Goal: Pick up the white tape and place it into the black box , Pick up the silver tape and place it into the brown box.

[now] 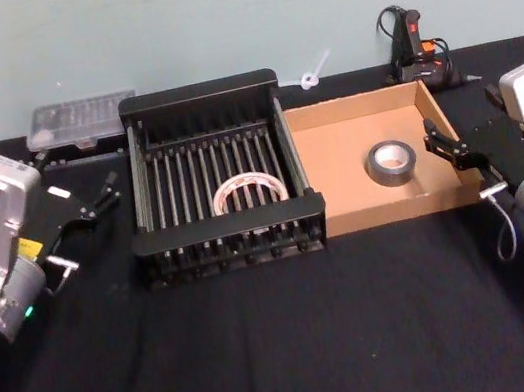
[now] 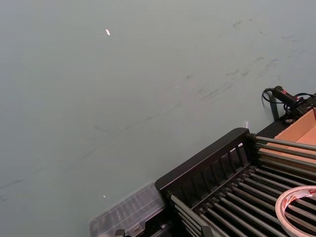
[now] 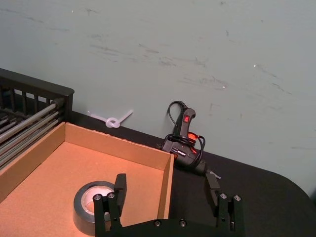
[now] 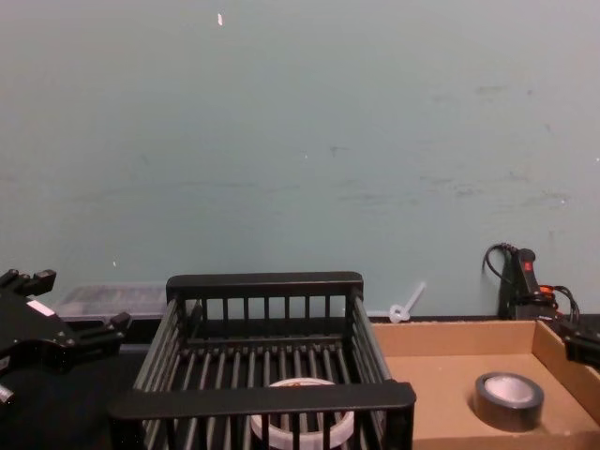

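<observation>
We find the left gripper (image 1: 108, 195) off the left wall of the crate (image 1: 140, 192), its fingers spread and holding nothing. The white tape (image 1: 249, 193) lies flat on the crate floor, to the right of this gripper and inside the bars, so its half of the task appears done.

Right of the crate, touching it, sits the brown box (image 1: 346, 214). The silver tape (image 1: 392, 162) lies flat on its floor, toward the right wall. The right gripper (image 1: 448, 145) stands at that wall, fingers parted and empty, one finger over the box and the other outside it; the silver tape lies just to this gripper's left and below it, and this arm is plainly the nearer.

We judge both rolls delivered. Any coming move would be a withdrawal of the right gripper rightward, clear of the cardboard wall.
</observation>
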`<state>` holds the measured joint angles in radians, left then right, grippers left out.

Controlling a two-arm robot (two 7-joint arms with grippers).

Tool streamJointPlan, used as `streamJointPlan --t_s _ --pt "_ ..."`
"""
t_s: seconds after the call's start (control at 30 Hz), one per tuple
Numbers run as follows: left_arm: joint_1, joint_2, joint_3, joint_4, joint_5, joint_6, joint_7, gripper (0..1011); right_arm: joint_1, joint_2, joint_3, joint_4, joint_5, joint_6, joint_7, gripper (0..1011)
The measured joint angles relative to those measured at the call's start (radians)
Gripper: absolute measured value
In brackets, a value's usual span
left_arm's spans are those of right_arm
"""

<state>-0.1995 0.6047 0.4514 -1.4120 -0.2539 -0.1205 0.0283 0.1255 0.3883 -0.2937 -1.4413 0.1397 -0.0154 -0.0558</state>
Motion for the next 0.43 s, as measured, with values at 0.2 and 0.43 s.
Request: streamJointPlan --t_s 0.2,0.43 --pt "0.000 0.000 0.000 0.000 0.000 0.000 0.000 1001 0.000 0.000 0.000 0.000 0.000 0.000 0.000 1002" --pt "0.000 0.000 0.000 0.000 0.000 0.000 0.000 1001 0.000 0.000 0.000 0.000 0.000 0.000 0.000 1002"
